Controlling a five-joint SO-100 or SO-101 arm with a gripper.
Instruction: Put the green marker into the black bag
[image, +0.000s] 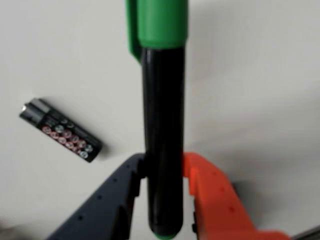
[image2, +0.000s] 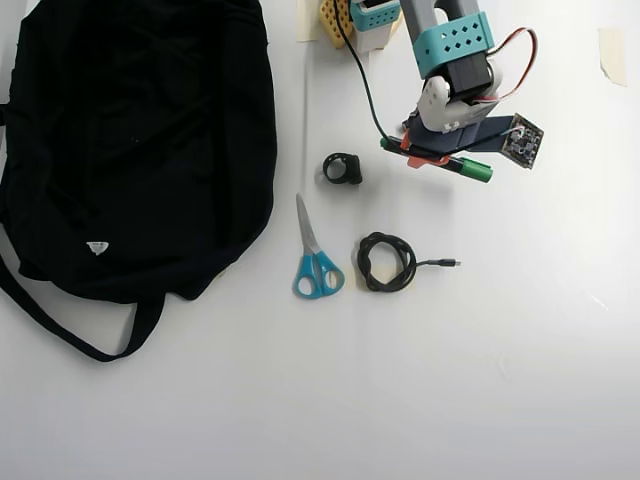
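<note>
Plain white table (image2: 520, 380) filling the overhead view, matte and evenly lit — soft faint shadows only, a strip of pale tape (image2: 612, 55) near its upper right corner, another pale tape piece (image2: 306, 20) at its top edge — no walls or windows visible

green marker (image: 163, 125) gripped level, black bag (image2: 140, 140) slumped far left

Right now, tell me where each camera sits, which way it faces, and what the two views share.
Wrist view: rides on the arm and looks along the jaws at the white table; a dark and an orange jaw flank the green marker, with a battery on the left.
Overhead view: fixed above, facing straight down on the black bag, scissors, coiled cable and the arm.
Shared: the marker, the jaws and the table.
</note>
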